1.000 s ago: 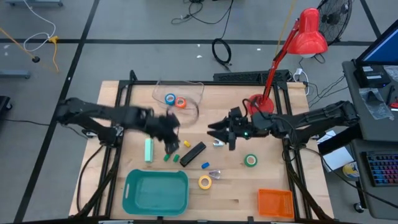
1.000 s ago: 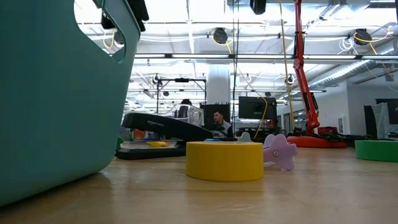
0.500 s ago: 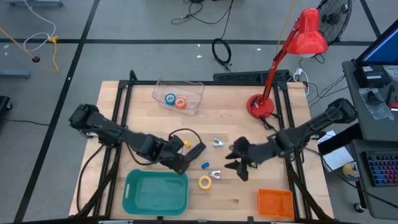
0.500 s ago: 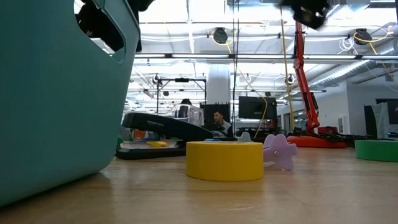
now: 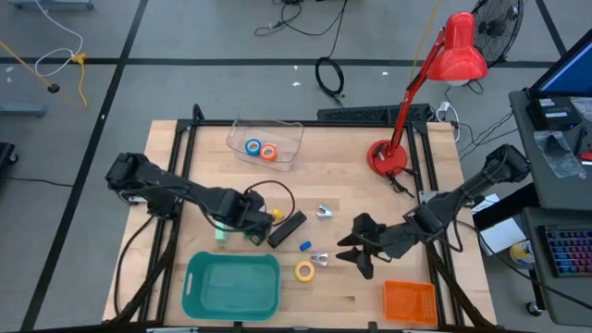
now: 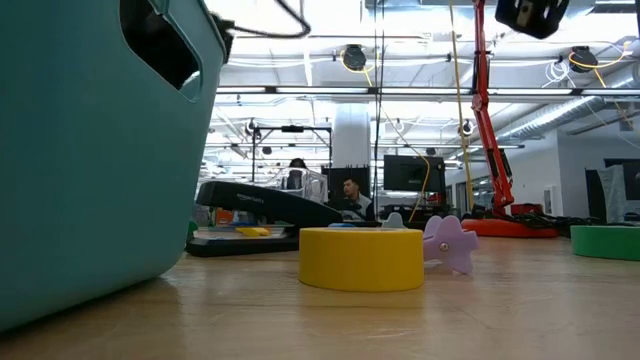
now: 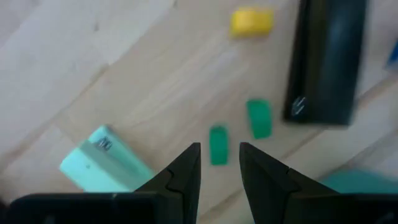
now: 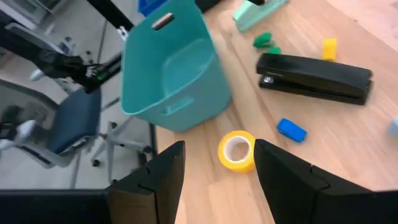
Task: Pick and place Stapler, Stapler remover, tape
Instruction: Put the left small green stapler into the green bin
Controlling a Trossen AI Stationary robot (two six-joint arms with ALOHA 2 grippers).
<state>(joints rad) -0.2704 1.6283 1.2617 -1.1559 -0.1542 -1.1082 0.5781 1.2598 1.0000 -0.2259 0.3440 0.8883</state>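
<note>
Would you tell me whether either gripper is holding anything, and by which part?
Nothing is held: the left gripper and right gripper are both open and empty.

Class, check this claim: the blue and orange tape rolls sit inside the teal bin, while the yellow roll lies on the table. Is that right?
Not quite. The blue tape roll and orange tape roll sit inside the clear container, not the teal bin; the high view shows this. The yellow roll does lie on the table.

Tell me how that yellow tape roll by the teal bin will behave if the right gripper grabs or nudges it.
The yellow tape roll lies flat on its face on the wood, so a nudge would probably slide it rather than roll it. It looks like a stiff ring, likely light. The open right gripper frames it; closing across the curved, probably smooth rim might let it squirt sideways, so pinching one wall through the hole seems safer.
</note>
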